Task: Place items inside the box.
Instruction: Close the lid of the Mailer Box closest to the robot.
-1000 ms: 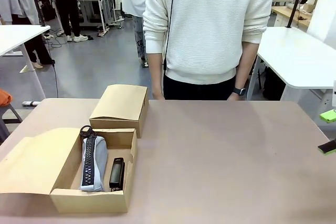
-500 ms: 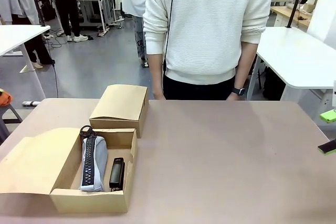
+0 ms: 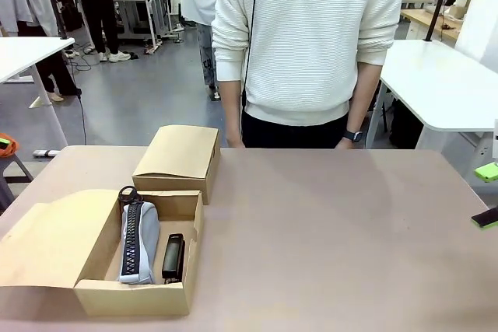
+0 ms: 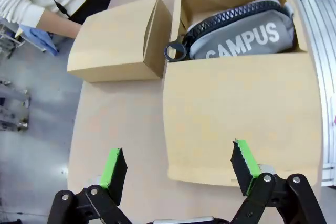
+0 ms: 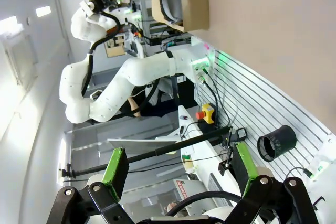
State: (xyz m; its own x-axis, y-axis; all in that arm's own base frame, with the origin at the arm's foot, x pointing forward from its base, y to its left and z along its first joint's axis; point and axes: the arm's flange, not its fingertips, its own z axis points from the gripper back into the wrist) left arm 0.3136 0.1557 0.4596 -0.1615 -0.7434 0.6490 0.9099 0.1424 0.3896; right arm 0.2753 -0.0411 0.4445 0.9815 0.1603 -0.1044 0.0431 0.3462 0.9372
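The table (image 3: 350,223) lay beneath the left gripper (image 4: 181,169), whose jaws stood apart and empty. Ahead of its fingertips sat the open box (image 4: 236,124), flap nearest the fingers, holding the grey pouch (image 4: 247,32) lettered "CAMPUS"; the stapler (image 3: 173,257) lay beside the pouch. A closed box (image 4: 113,38) stood further ahead to the side. The right gripper (image 5: 181,169), jaws apart and empty, hung off the table's edge.

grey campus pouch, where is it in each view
Front view: grey pouch lies lower left, inside the open box, beside the black stapler.
Left wrist view: top right, lettering facing the camera, inside the same box.
Right wrist view: top centre, a pale sliver showing in the box there.
Shared landmark: the open box.
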